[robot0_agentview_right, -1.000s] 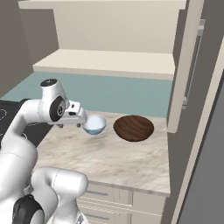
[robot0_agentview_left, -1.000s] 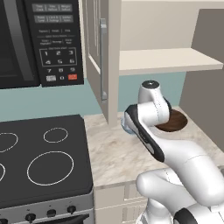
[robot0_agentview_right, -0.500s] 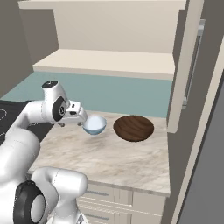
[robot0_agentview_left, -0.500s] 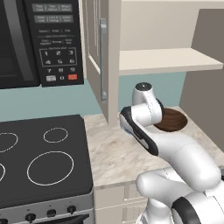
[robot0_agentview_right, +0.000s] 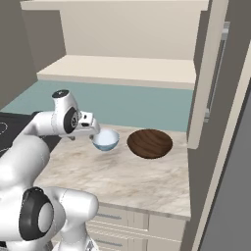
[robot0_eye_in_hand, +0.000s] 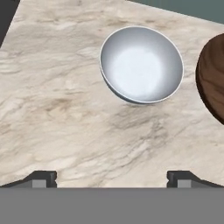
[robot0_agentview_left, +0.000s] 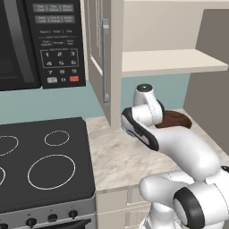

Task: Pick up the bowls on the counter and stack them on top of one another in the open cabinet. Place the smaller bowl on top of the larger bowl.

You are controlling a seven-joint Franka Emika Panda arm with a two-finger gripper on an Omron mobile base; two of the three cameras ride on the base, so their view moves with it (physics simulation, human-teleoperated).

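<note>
Smaller bowl [robot0_agentview_right: 106, 140] sits on the counter [robot0_agentview_right: 127, 181], just left of the larger bowl [robot0_agentview_right: 149, 143], apart from it. Gripper [robot0_agentview_right: 94, 131] hangs close at its left rim, fingers spread wide, empty. Cabinet [robot0_agentview_right: 122, 68] shelf above.

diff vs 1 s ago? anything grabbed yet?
Nothing grabbed. The arm has eased its hand closer to the smaller bowl; the gripper stays open, fingers short of it. Both it and the larger bowl sit where they were on the counter, and the cabinet shelf holds nothing.
</note>
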